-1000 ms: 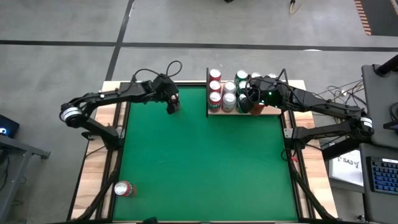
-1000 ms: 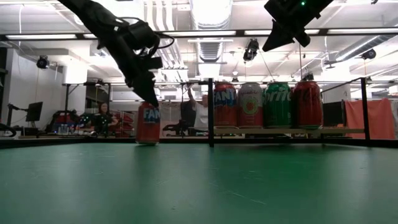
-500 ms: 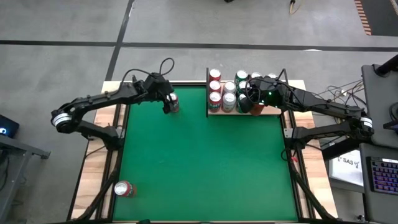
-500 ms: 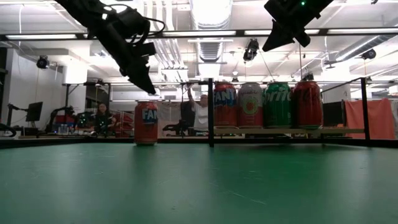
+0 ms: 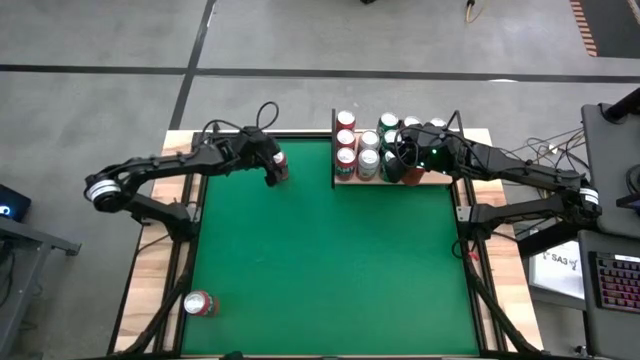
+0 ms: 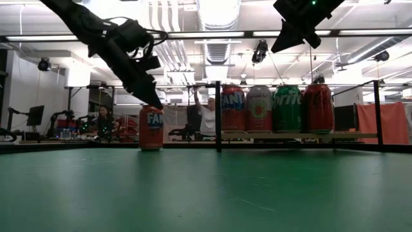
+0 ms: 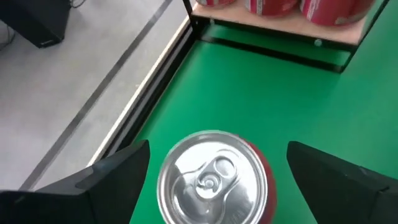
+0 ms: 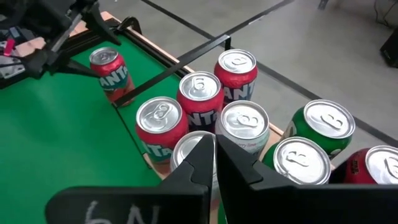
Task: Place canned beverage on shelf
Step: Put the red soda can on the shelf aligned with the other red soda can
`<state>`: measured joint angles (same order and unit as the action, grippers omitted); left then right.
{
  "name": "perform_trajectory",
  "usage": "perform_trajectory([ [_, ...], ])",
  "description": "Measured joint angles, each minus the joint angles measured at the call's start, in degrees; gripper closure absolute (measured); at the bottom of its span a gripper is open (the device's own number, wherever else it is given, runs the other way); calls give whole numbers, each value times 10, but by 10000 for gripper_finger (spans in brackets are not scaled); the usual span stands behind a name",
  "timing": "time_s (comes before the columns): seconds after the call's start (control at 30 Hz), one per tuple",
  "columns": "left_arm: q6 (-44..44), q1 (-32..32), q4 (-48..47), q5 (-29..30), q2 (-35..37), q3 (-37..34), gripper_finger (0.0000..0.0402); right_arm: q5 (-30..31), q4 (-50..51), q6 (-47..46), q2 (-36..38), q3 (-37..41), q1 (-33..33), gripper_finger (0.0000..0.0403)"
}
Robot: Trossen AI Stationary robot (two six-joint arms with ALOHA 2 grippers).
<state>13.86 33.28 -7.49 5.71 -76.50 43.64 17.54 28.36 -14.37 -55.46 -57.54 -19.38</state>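
A red Fanta can [image 7: 214, 180] stands upright on the green tabletop near its far left side [image 5: 282, 165] [image 6: 151, 129]. My left gripper [image 7: 217, 146] is open. It slants down over the can, with one finger on each side of the can's top and a gap on both sides [image 6: 154, 103]. The shelf [image 5: 435, 178], a pale wood board with black rods, sits at the far edge and carries several upright cans [image 6: 271, 109]. My right gripper [image 8: 214, 140] is shut and hovers above those cans [image 5: 403, 160].
A second red can [image 5: 200, 304] stands upright near the table's near left corner. Black shelf posts [image 6: 218, 116] rise just right of the far can. Wooden edge strips [image 5: 160, 250] flank the green surface, whose middle is free.
My left gripper has lifted off the can's top, drawn back a little toward the table's left edge, then sunk again to the height of the can's top. The can has stayed upright in its place.
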Motion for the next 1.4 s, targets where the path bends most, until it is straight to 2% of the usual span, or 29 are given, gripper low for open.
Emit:
perform_trajectory([
  [0.27,-26,0,50,4,-21,-41,55,0,-2,0,0,0,0,394],
  [0.4,-27,-8,89,4,-25,-59,96,-1,-2,0,0,1,7,394],
  [0.47,-28,-12,89,3,-23,-60,114,-21,-2,0,2,1,14,394],
  [0.6,-37,-25,50,8,-16,-47,114,-91,-4,14,5,-1,35,394],
  [0.67,-42,-38,32,8,-12,-36,114,-106,-2,20,2,-1,50,394],
  [0.87,-55,-98,22,13,19,-12,114,-100,-21,48,-21,13,110,394],
  [1.03,-79,-180,-51,15,73,37,114,-101,-36,59,-36,9,163,394],
  [1.23,-81,-263,-6,30,101,57,114,-100,-99,90,-77,22,188,394],
  [1.4,-117,-318,-20,38,114,72,114,-100,-129,91,-112,12,205,394],
])
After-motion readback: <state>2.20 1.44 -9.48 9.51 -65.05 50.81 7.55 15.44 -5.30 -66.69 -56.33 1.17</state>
